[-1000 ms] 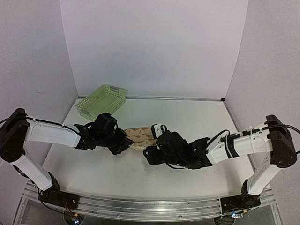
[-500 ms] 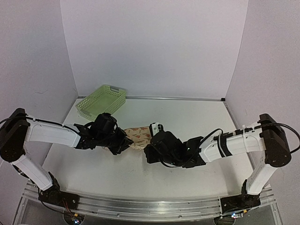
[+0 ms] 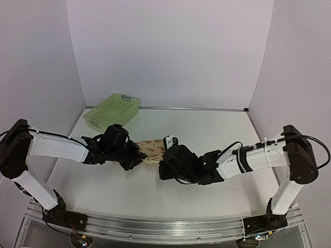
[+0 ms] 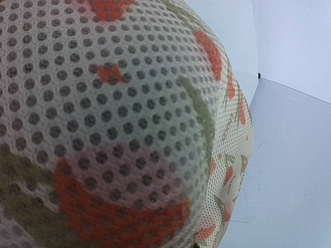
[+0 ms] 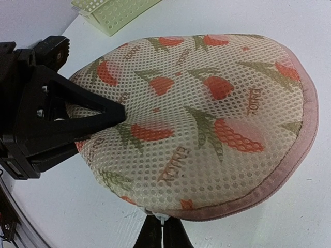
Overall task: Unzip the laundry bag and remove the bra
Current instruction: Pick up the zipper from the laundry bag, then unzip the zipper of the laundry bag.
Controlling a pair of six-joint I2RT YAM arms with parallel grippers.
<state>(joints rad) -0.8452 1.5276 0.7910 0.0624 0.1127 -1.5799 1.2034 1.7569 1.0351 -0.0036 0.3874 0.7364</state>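
**Laundry bag and both grippers, top and wrist views.** The laundry bag (image 5: 207,119) is a domed, padded case of beige perforated mesh. It is printed with orange-red and green motifs and bound at its rim in dusty pink. It is held above the white tabletop (image 3: 217,129) near the centre of the top view, between the two arms.

In the right wrist view the dome rises toward 12 o'clock, and the pink binding curves from 6 o'clock round to 3 o'clock. At 6 o'clock on that rim a small pale tab (image 5: 161,218) projects from the binding. The right gripper (image 5: 163,232) has its two black jaws pressed tightly together on this tab.

At 9 o'clock in the same view the left gripper (image 5: 93,121) pinches the opposite end of the bag. One black triangular jaw lies over the mesh and the other sits below the edge, with fabric between them.

In the left wrist view the mesh fills about the left two thirds of the frame, very close to the lens. Tabletop shows only from 3 to 5 o'clock.

In the top view the left gripper meets the bag from 9 o'clock and the right gripper from 4 o'clock. Both arms are low over the table. A light green plastic lattice basket (image 3: 111,112) stands well apart, at 10 o'clock from the bag, near the rear left corner.
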